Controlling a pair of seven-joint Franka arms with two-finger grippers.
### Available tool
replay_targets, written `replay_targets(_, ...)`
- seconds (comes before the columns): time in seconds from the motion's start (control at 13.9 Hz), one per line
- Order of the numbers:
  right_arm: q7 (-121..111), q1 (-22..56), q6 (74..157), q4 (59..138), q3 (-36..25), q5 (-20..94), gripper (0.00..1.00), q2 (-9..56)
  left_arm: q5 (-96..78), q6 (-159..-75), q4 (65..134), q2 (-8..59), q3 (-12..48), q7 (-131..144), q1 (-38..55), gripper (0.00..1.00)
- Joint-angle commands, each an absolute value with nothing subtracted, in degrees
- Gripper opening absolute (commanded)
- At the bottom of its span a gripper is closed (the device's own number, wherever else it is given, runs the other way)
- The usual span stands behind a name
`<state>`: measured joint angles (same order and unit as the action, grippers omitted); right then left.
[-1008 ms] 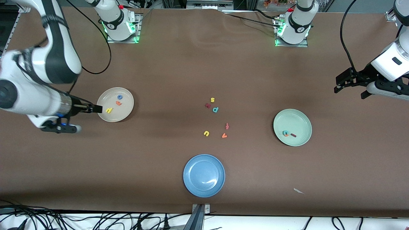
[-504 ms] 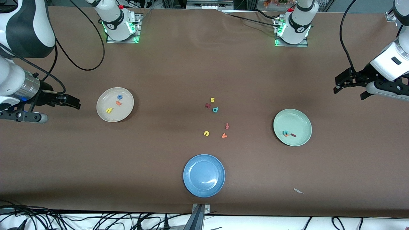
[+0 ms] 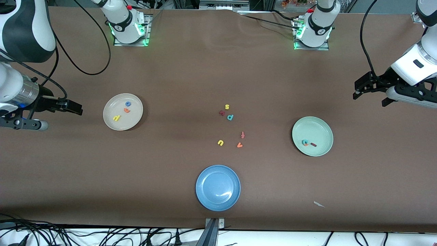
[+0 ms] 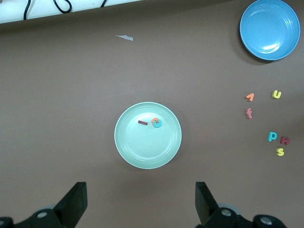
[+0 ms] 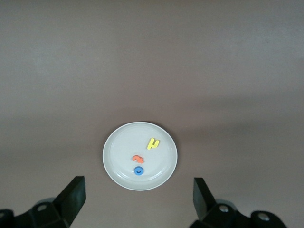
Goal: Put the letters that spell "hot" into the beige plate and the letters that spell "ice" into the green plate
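No printed label or brand reads anywhere. The characters include small foam letters near the round blue plate (image 3: pixel 218 188), toward the robots' bases: yellow s (image 3: pixel 227 107), teal p (image 3: pixel 230 117), yellow u (image 3: pixel 220 142), orange v (image 3: pixel 239 145).

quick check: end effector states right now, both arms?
Left end effector: open, holding nothing, above the table near the green plate.
Right end effector: open, holding nothing, above the table beside the beige plate.
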<state>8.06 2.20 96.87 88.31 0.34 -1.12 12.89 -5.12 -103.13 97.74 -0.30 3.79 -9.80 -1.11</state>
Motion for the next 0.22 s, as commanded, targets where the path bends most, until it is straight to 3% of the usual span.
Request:
replay_targets(0.0,7.4,2.4,95.5,88.0,0.4,-1.3,1.0,12.0,-3.6,-102.7,96.2,0.4,4.0,-9.9,-0.9,1.0)
replay_targets(0.14,7.4,2.7,95.5,87.7,0.4,-1.3,1.0,12.2,-3.6,-102.6,96.2,0.4,4.4,-9.9,-0.9,1.0)
